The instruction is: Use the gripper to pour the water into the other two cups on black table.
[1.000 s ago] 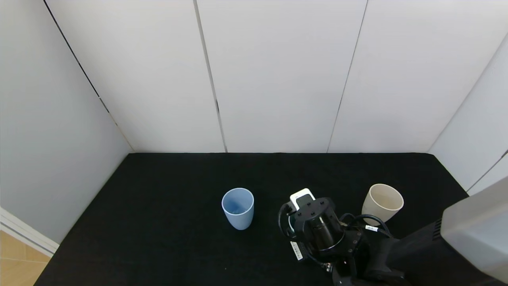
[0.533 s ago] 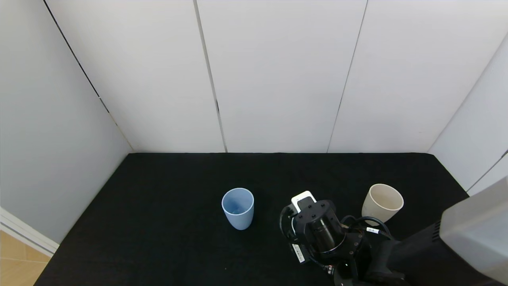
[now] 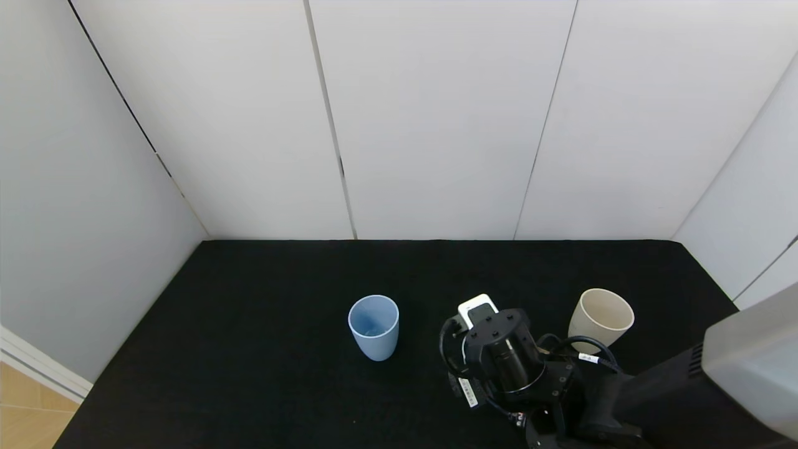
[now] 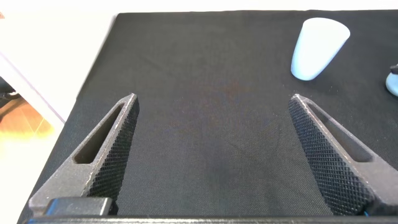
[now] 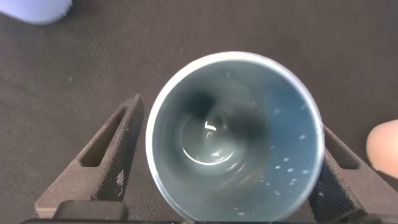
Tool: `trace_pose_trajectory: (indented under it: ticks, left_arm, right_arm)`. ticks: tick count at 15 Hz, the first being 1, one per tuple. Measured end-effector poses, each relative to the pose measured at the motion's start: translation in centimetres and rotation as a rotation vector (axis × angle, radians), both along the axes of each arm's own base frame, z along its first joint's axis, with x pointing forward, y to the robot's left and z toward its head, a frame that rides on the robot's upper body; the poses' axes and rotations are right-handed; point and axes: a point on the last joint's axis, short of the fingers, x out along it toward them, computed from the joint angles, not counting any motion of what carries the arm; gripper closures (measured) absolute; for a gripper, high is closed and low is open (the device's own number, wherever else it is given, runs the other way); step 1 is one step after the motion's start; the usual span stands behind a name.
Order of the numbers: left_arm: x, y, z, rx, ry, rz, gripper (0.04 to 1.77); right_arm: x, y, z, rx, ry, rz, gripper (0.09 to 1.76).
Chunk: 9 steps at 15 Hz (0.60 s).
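The teal-green cup stands upright on the black table between the fingers of my right gripper, seen from above. The fingers are spread wide on either side of its rim, so the gripper is open. Water glints at the cup's bottom. In the head view my right wrist hides this cup. The light blue cup stands to its left and the cream-beige cup to its right. My left gripper is open and empty above bare cloth, with the light blue cup far off.
White wall panels close the table at the back and both sides. The table's left edge shows in the left wrist view, with wooden floor beyond. Bare black cloth lies left of and behind the cups.
My right wrist has shifted very slightly over the teal-green cup. The light blue and cream-beige cups have not moved.
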Motion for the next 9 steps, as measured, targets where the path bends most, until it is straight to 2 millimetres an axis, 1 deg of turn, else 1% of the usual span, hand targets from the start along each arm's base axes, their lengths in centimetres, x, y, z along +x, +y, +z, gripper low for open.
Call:
trace_pose_trajectory:
  ticks: [2,5,9]
  left_arm:
    - [0.0,0.0,0.0,0.000,0.000,0.000,0.09]
    - [0.0,0.0,0.0,0.000,0.000,-0.001,0.09]
    - [0.0,0.0,0.0,0.000,0.000,0.000,0.09]
  right_arm:
    - [-0.1,-0.1,0.8,0.009,-0.016,0.004,0.23]
    - [-0.4,-0.4,2.5,0.025,-0.051,0.015,0.20]
    - [-1.3,-1.4,5.6,0.070,-0.106,0.022,0.18]
